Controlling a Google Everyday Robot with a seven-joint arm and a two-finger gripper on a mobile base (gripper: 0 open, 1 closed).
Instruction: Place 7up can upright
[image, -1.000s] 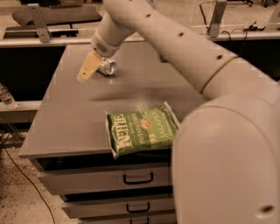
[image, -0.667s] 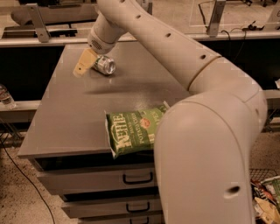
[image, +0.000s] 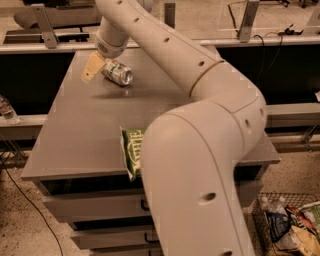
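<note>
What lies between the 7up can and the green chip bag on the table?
Only bare grey tabletop, in the camera view; the pincer is beside the 7up can, far side.

Arm (image: 210, 130) is showing thick, smooth, cream-white rounded shells, widening toward the near side. Small dark round holes are dotting its length, and a thin seam is ringing one joint. Gripper (image: 96, 70) is sitting over the far left of the tabletop (image: 75, 140), looking tan-yellow.
</note>
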